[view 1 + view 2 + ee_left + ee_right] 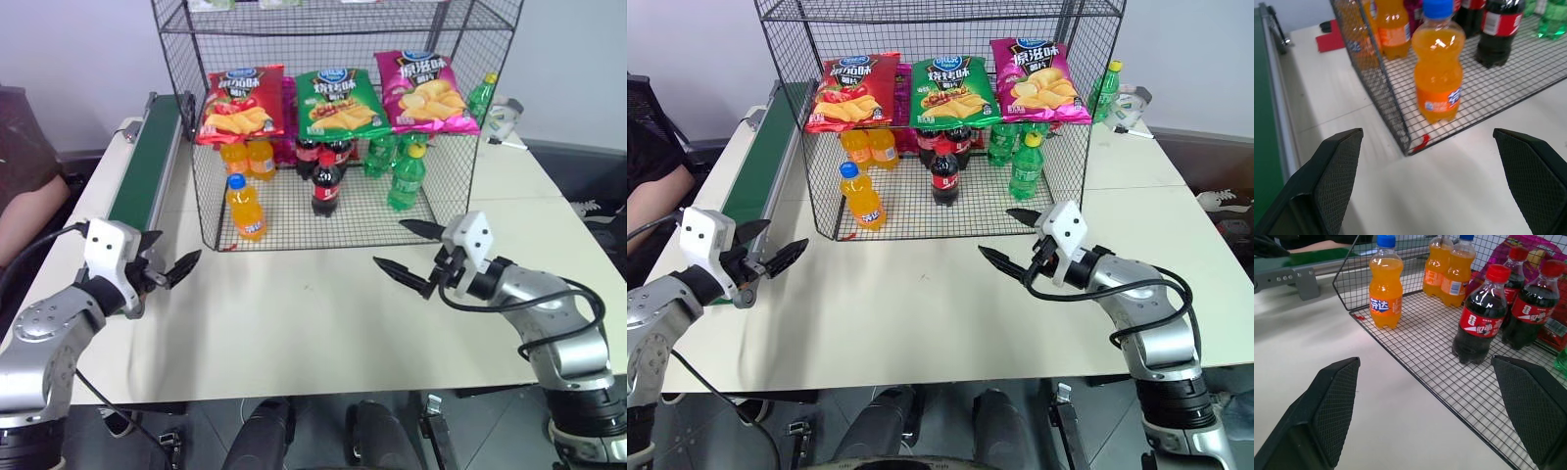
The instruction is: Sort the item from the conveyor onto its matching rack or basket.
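You see the small clear plastic bottle of orange soda point(245, 207), blue cap, orange-blue label, upright at the front left corner of the black wire-mesh shelf cage point(201, 196). Left gripper point(167, 264) and right gripper point(416, 255): fingers spread, empty, over the white table point(294, 323).

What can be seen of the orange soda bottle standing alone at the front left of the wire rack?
The orange soda bottle is small, of clear plastic, full of bright orange drink, with a blue cap and an orange-blue label around its lower body. It stands upright on the bottom wire shelf of the black wire rack, near the front left corner, apart from the two orange bottles behind it and the cola bottle beside it. Nothing grips it; both grippers are open over the table.
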Action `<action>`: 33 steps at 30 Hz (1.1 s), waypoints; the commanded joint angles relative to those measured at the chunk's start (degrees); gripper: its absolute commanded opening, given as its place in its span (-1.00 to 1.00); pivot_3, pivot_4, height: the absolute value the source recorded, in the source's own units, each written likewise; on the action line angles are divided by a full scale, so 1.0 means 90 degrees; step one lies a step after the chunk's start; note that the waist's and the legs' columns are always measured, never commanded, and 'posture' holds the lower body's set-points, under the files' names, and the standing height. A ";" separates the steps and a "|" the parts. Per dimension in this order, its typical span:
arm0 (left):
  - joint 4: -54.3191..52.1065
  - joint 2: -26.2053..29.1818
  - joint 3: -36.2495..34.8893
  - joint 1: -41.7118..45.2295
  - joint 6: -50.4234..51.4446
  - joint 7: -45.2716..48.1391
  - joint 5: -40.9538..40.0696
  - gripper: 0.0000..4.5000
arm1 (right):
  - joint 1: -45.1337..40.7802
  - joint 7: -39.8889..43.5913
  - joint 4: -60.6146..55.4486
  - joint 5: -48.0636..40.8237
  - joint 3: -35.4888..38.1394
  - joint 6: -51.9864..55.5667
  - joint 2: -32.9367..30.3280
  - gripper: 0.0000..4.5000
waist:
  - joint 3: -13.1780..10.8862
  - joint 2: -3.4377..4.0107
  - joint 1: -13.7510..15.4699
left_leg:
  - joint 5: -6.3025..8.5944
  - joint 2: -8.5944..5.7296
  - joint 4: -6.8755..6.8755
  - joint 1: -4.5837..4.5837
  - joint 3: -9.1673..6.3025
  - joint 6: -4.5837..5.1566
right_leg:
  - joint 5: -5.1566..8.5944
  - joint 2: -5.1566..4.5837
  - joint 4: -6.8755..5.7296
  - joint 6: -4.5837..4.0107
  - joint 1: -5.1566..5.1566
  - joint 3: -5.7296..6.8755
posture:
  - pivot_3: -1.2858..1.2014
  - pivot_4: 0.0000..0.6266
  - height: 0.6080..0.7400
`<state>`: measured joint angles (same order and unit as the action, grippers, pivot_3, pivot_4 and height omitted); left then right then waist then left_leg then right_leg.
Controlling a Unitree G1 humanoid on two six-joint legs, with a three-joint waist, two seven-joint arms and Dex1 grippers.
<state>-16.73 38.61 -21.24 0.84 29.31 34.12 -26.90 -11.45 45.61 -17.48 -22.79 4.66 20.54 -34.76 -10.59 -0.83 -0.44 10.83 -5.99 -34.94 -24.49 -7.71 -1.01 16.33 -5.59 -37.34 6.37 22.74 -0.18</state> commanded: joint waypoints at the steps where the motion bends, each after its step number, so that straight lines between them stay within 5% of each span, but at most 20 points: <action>1: -0.0067 0.0068 -0.0201 0.0080 -0.0171 -0.0020 0.0014 0.98 | -0.0103 -0.0039 -0.0116 -0.0044 0.0021 -0.0103 0.0057 1.00 | 0.0000 0.0000 0.0002 | 0.0000 0.0000 0.0000 0.0000 0.0000 0.0000 | 0.0000 0.0000 0.0000 0.0000 0.0000 0.0000 | 0.03 -0.52 1.00; 33: -0.0561 0.0005 -0.0664 -0.0328 0.0158 -0.0260 -0.0187 0.98 | -0.0476 0.0005 0.0180 -0.0013 -0.0415 -0.0249 0.0360 1.00 | 0.0000 0.0000 -0.0007 | 0.0000 0.0001 0.0006 0.0000 0.0000 0.0000 | 0.0000 0.0001 0.0003 0.0000 0.0003 0.0000 | 0.03 -0.52 1.00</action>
<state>-19.30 38.23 -25.23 -2.02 30.96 32.07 -28.08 -14.67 45.72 -14.76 -22.59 0.53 19.22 -32.01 -10.59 -0.82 -0.50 10.83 -5.98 -34.89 -24.49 -7.71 -1.01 16.33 -5.59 -37.31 6.37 22.76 -0.19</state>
